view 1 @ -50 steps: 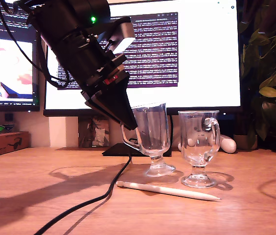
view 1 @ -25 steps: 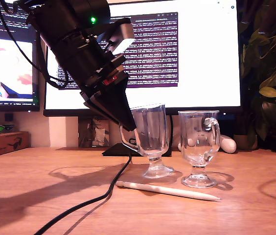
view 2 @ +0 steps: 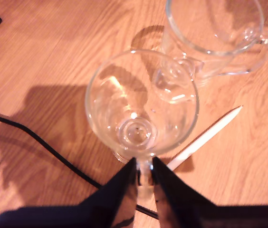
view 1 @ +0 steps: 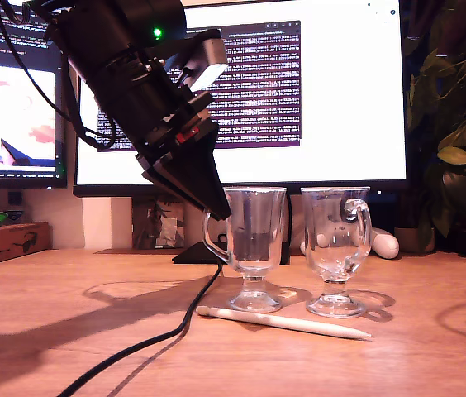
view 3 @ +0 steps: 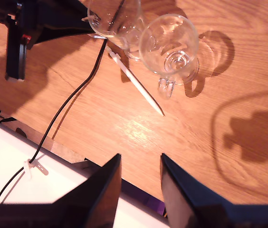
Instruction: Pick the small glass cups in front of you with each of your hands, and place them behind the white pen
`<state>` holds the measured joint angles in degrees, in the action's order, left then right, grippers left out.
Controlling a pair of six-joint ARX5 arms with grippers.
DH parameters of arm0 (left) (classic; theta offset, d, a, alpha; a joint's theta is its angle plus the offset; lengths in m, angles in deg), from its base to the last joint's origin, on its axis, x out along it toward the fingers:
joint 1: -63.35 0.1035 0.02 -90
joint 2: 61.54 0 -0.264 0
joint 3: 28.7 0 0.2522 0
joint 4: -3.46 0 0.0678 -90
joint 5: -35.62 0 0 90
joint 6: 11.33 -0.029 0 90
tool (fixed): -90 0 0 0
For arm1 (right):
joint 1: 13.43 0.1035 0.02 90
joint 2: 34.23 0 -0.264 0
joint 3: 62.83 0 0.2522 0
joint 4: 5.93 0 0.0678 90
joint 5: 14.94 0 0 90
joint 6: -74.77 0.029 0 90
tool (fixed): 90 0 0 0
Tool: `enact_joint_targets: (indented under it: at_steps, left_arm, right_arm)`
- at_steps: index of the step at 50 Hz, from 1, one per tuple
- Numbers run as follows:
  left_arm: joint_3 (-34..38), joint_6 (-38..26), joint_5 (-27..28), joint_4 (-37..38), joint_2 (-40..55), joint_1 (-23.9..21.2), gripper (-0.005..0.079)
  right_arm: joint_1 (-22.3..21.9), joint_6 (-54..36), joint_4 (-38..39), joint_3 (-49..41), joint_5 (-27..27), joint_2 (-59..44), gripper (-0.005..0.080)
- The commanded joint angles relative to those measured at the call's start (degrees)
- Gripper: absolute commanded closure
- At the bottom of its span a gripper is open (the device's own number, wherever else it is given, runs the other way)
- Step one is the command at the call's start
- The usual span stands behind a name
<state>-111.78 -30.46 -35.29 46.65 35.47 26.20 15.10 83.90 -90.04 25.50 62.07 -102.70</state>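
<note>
Now our first pincer (view 2: 143, 173) pinches handle of first glass cup (view 1: 254, 227), foot on surface (view 1: 68, 331) behind white pen (view 1: 282, 322), beside second glass cup (view 1: 336, 236). Second pincer (view 3: 141, 183) spread, high, well apart. Glass stiff, slippery, fragile: handle best hold.

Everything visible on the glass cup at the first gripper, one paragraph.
The glass cup is clear and empty, with a loop handle, short stem and round foot. It stands upright on the wooden table, just behind the white pen, beside the matching second cup on the exterior view's right. My first gripper sits at its handle side, jaws nearly closed around the handle; firm contact can't be confirmed.
</note>
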Motion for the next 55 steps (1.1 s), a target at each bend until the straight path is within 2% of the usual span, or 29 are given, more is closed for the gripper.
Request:
enact_joint_targets:
  at_steps: [1, 16, 27, 29, 34, 35, 36, 38, 49, 55]
  left_arm:
    - [-1.0, 0.3, 0.1, -0.7, 1.2, -0.3, 0.0647]
    - [-6.1, 0.3, 0.1, 5.7, 1.1, 0.8, 0.0644]
    - [-9.0, 0.3, 0.1, 14.6, 1.1, 2.2, 0.0647]
    - [-9.0, 0.3, 0.0, 16.0, 0.7, 2.8, 0.0656]
    - [-9.0, 0.3, 0.1, 18.6, 0.2, 5.0, 0.0769]
    - [-9.0, 0.3, 0.1, 19.0, 0.0, 5.4, 0.0767]
    - [-9.0, 0.3, 0.2, 19.5, -0.1, 6.0, 0.0765]
    - [-9.0, 0.3, 0.6, 20.3, -0.5, 7.0, 0.0765]
    - [-9.0, 2.8, 8.0, 23.7, -2.7, 14.1, 0.0765]
    - [-9.0, 5.1, 14.5, 25.5, -4.1, 17.5, 0.0765]
  right_arm:
    - [-0.1, -0.2, 0.3, 0.5, -0.2, 0.4, 0.0520]
    - [-0.1, -0.6, 0.6, 0.5, -0.2, 0.5, 0.0521]
    - [-0.2, -1.7, 0.7, 0.5, 0.4, 0.7, 0.0527]
    - [-0.2, -1.7, 0.9, 0.5, 1.2, 0.9, 0.0552]
    - [-0.2, -1.7, 2.2, 0.5, 4.7, 1.8, 0.0716]
    - [-0.2, -1.7, 2.6, 0.5, 5.6, 2.1, 0.0751]
    - [-0.2, -1.7, 3.2, 0.5, 6.3, 2.4, 0.0772]
    - [-0.2, -1.7, 4.2, 0.5, 7.7, 3.0, 0.0760]
    - [-0.2, -4.1, 8.7, 0.5, 12.2, 7.0, 0.0759]
    - [-0.8, -5.3, 9.2, -0.5, 15.1, 8.6, 0.0759]
